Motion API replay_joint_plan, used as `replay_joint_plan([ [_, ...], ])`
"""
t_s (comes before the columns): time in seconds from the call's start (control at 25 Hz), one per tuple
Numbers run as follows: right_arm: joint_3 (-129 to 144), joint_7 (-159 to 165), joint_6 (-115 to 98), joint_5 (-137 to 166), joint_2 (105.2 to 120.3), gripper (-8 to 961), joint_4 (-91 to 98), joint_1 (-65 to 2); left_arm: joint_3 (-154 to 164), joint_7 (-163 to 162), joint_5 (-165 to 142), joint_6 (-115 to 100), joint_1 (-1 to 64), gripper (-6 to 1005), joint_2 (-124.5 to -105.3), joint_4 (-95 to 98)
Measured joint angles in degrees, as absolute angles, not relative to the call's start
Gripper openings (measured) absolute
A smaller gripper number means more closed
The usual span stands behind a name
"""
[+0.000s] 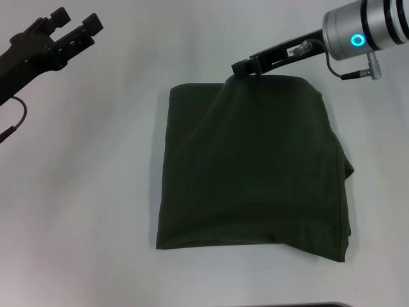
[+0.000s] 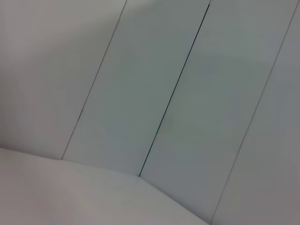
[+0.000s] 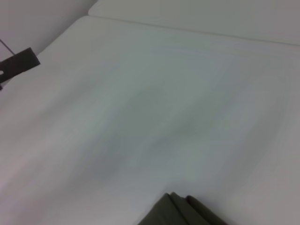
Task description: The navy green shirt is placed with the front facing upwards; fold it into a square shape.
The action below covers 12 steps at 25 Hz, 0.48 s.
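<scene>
The shirt (image 1: 252, 169) is seen in the head view lying on the white desk (image 1: 96, 192), right of the desk's middle, folded into a rough rectangle with no lettering or collar showing. The left edge is straight. Along the right edge extra layers bulge out unevenly, and the near right corner hangs lower than the near left one. A ridge of cloth is drawn up from the shirt's middle toward its far edge.

The right gripper (image 1: 241, 68) is placed at that far edge, near the middle of it, its fingers pressed together on the raised cloth. The arm behind it is marked by a silver cuff with a lit blue ring (image 1: 356, 40).

The left gripper (image 1: 73, 29) is held above the far left corner of the desk, well apart from the shirt, fingers fully spread and nothing between them.

In the right wrist view only a small bunched piece of the shirt (image 3: 180, 211) is caught, with bare desk (image 3: 154, 108) beyond it and a dark part of the other arm at the frame's edge; the grip itself is not shown there. In the left wrist view no shirt appears, only pale wall panels (image 2: 178, 84) meeting the desk surface (image 2: 70, 192).
</scene>
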<state>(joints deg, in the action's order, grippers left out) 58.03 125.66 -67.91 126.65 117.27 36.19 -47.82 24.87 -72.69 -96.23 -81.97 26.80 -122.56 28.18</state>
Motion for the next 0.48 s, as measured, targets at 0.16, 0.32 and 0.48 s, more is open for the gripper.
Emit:
replay_joint_plan([
  [0.16,58.3,125.6,-67.2,126.9,117.82,31,35.7,-48.7,24.9,-72.6,-96.2,-82.0,26.9,904,-122.59,28.2],
  [0.32,58.3,125.6,-65.4,127.0,118.58,31,35.6,-48.1,24.9,-72.6,-96.2,-82.0,26.9,904,-122.60,28.3],
  [0.48,57.4,125.7,-61.6,125.3,118.88,63,35.9,-45.9,24.9,-72.6,-96.2,-82.0,26.9,904,-122.60,28.3],
])
